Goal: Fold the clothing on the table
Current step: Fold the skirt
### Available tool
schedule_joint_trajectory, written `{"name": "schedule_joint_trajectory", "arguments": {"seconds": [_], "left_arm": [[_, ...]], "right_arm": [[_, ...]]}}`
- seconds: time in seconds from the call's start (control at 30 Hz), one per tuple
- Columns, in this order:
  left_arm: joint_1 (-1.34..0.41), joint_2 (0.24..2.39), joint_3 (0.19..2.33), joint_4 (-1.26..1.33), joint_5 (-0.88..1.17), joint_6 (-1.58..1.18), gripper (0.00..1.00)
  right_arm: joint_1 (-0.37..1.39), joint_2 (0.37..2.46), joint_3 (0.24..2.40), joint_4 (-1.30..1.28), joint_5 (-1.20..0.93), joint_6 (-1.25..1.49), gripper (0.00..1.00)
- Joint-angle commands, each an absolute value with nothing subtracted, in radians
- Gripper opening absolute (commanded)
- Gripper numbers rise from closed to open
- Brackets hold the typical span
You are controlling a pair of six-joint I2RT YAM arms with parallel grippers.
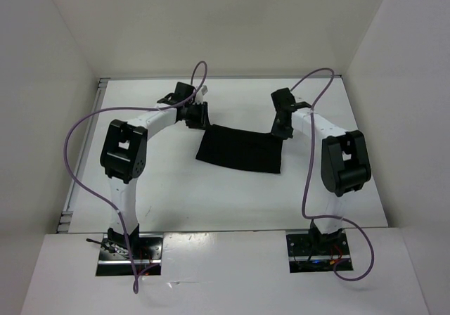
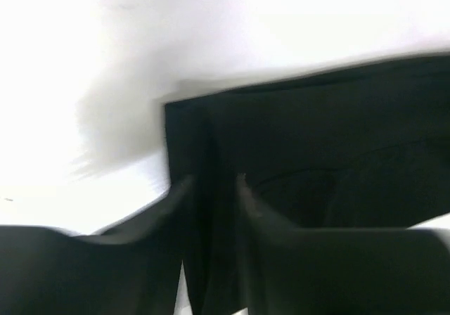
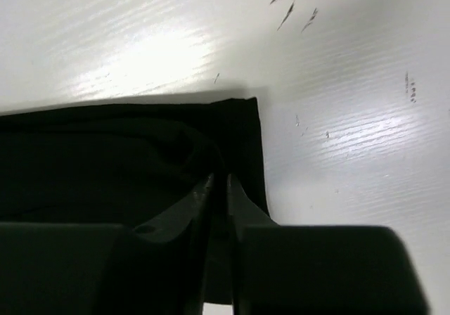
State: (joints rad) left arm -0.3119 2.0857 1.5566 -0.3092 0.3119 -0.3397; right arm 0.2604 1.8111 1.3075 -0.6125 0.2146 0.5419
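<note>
Clothing (image 1: 239,151) lies flat on the table (image 1: 211,195); left fingers (image 2: 179,204) apart at its 10 o'clock corner, right fingers (image 3: 243,214) (2 o'clock) nearly together, grip unclear.

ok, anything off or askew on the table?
Nothing spilled or damaged. The clothing lies slightly skewed to the table edges, its right end closer to the near edge. A few dark scuff marks dot the table beyond its right corner.

Parted jaws straddle the black clothing (image 2: 316,132) corner on the table (image 2: 281,20).
</note>
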Motion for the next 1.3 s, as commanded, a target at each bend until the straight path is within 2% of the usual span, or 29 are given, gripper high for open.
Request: {"name": "schedule_joint_trajectory", "arguments": {"seconds": [0.0,0.03,0.07,0.17,0.3,0.37,0.4,0.47,0.5,0.57,0.6,0.73,1.07,1.27], "left_arm": [[-0.302,2.097,1.611,-0.307,0.273,-0.328,0.43],[-0.302,2.097,1.624,-0.307,0.282,-0.328,0.46],[-0.302,2.083,1.634,-0.298,0.282,-0.337,0.48],[-0.302,2.033,1.658,-0.288,0.282,-0.337,0.53],[-0.302,1.947,1.677,-0.33,0.282,-0.327,0.55],[-0.302,1.905,1.643,-0.339,0.334,-0.316,0.55],[-0.302,1.895,1.622,-0.339,0.357,-0.316,0.55],[-0.311,1.875,1.534,-0.298,0.426,-0.325,0.38],[-0.324,1.864,1.505,-0.287,0.437,-0.325,0.28],[-0.334,1.864,1.442,-0.262,0.481,-0.325,0.11],[-0.344,1.879,1.428,-0.262,0.498,-0.334,0.08],[-0.362,1.943,1.397,-0.236,0.512,-0.347,0.06],[-0.371,2.003,1.289,-0.251,0.382,-0.422,0.05],[-0.371,1.931,1.174,-0.294,0.289,-0.511,0.05]], "right_arm": [[0.267,1.831,1.379,-0.594,0.348,0.554,0.2],[0.276,1.832,1.391,-0.594,0.357,0.554,0.24],[0.276,1.832,1.4,-0.603,0.357,0.554,0.35],[0.276,1.773,1.41,-0.603,0.357,0.554,0.47],[0.276,1.666,1.41,-0.594,0.367,0.532,0.54],[0.276,1.641,1.419,-0.653,0.347,0.532,0.54],[0.276,1.641,1.419,-0.676,0.316,0.543,0.51],[0.285,1.628,1.395,-0.718,0.275,0.571,0.44],[0.285,1.612,1.349,-0.718,0.218,0.571,0.34],[0.285,1.591,1.3,-0.692,0.158,0.607,0.25],[0.285,1.591,1.248,-0.678,0.094,0.607,0.19],[0.304,1.612,1.172,-0.641,-0.015,0.64,0.09],[0.35,1.787,1.149,-0.641,-0.026,0.658,0.09],[0.35,1.899,1.241,-0.612,0.003,0.634,0.09]]}}
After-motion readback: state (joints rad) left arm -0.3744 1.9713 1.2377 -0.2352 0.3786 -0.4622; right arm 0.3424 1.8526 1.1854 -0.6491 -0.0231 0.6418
